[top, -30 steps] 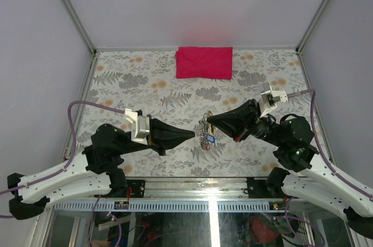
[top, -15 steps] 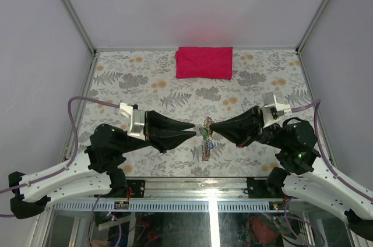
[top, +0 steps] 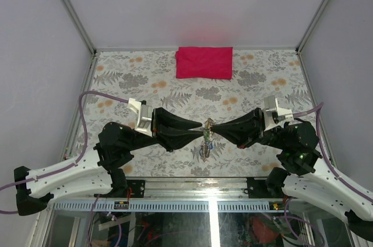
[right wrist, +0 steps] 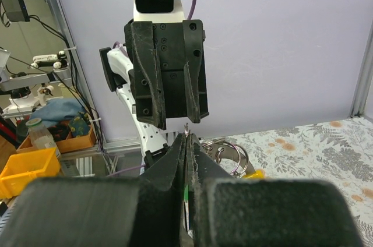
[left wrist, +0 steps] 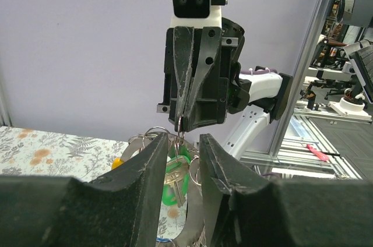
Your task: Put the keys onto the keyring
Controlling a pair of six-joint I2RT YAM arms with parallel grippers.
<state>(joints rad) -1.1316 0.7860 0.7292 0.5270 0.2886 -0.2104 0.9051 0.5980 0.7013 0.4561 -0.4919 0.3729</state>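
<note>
- Your keys (top: 206, 144) hang as one small bunch straight below the spot where both sets of fingertips meet. A green plastic head (left wrist: 172, 172) sits in the gap between the fingers (left wrist: 140, 171) of the left gripper (left wrist: 183, 137). A yellow one (left wrist: 118, 162) peeks out just beside them.
- Your keyring (left wrist: 180, 123) is a thin silvery wire loop. It is nipped at its top by the closed fingers (left wrist: 185, 72) of the right gripper (left wrist: 180, 120), just above the left fingertips. Other wire loops crowd beside it.
</note>
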